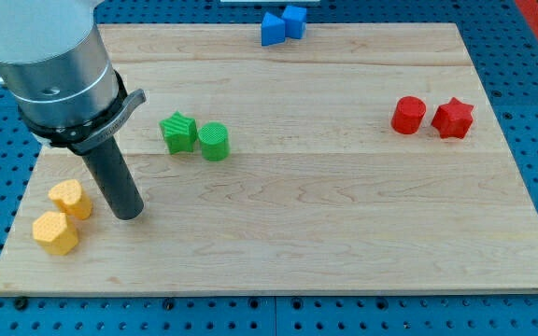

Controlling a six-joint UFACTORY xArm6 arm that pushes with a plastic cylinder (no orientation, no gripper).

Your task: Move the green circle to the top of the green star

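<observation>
The green circle [214,142] stands on the wooden board, touching the right side of the green star [178,132]. Both sit left of the board's middle, in its upper half. My tip [129,214] rests on the board at the lower left, well below and to the left of the green star. The thick grey arm body above it hides the board's top left corner.
Two yellow blocks [70,199] [55,232] lie just left of my tip near the board's left edge. A red circle [407,115] and red star [453,118] sit at the right. Two blue blocks [281,24] touch at the top edge.
</observation>
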